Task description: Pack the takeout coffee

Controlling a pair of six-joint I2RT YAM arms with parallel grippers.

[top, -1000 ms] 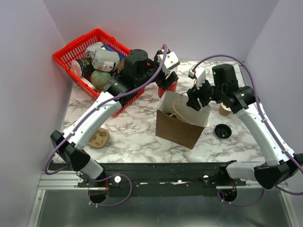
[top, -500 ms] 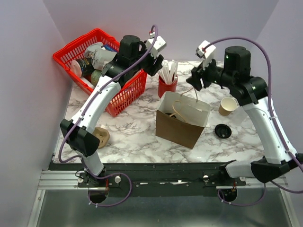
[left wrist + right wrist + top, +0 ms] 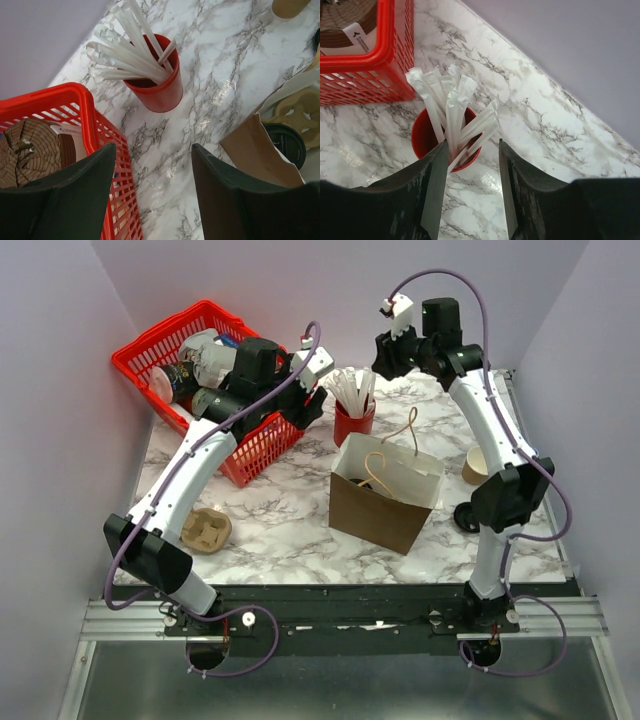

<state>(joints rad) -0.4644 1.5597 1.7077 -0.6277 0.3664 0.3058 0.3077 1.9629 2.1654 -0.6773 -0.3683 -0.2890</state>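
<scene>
Left pincer [image 3: 152, 162] and right pincer [image 3: 472, 150] gape empty; the coffee [image 3: 286, 145], round black lid up, sits inside the brown paper bag [image 3: 250, 150].

I worked in what looked like a robot lab cell dressed as a café counter: plain lilac walls [image 3: 330, 290] boxed in a marble-patterned table [image 3: 290, 525] fronted by a bare metal rail [image 3: 130, 618] and loose purple cables [image 3: 440, 272], with a red basket [image 3: 150, 350], a red cup of wrapped straws [image 3: 353, 423] and a brown paper bag [image 3: 375, 510] on it.
</scene>
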